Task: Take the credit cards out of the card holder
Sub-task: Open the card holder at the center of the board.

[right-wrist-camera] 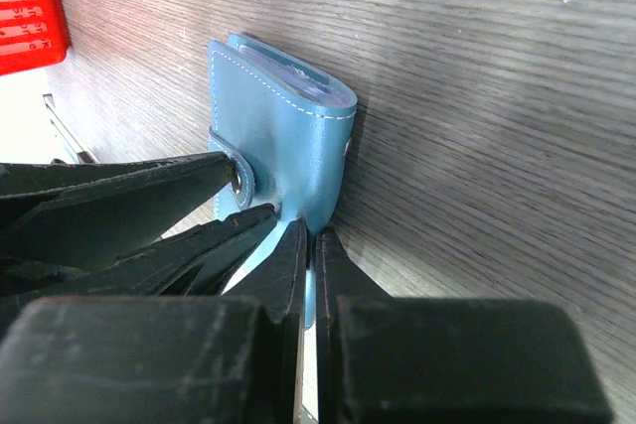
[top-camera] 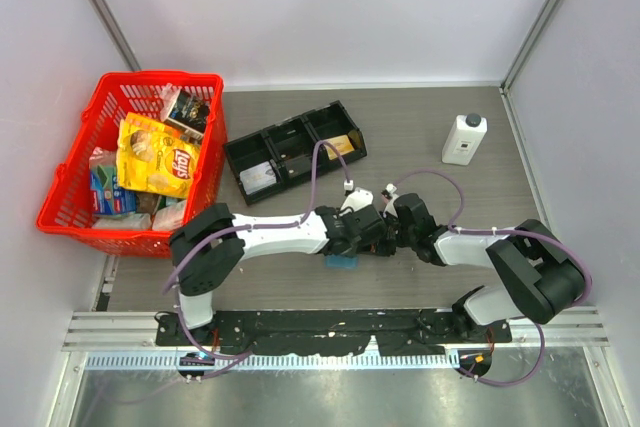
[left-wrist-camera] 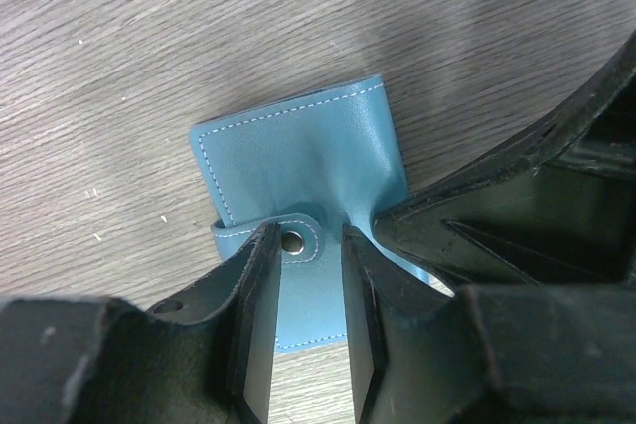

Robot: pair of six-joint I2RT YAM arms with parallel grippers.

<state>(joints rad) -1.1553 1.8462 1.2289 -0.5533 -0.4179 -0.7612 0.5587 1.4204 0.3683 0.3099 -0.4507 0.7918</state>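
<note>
The light-blue card holder (left-wrist-camera: pixel 298 146) lies folded on the wood table, its snap strap fastened; it also shows under both grippers in the top view (top-camera: pixel 341 261). My left gripper (left-wrist-camera: pixel 305 235) is open, its fingers straddling the strap's metal snap (left-wrist-camera: pixel 292 240). My right gripper (right-wrist-camera: pixel 310 230) is shut on the holder's (right-wrist-camera: pixel 288 136) folded edge, beside the left fingers (right-wrist-camera: pixel 119 196). Pale edges of the credit cards (right-wrist-camera: pixel 298 79) show between the holder's two halves at its far end. In the top view, the left gripper (top-camera: pixel 362 235) and the right gripper (top-camera: pixel 388 235) meet tip to tip.
A black three-compartment tray (top-camera: pixel 295 152) with small items sits behind the grippers. A red basket (top-camera: pixel 130 162) full of snack packs stands at the left. A white bottle (top-camera: pixel 464 139) stands at the back right. Enclosure walls surround the table.
</note>
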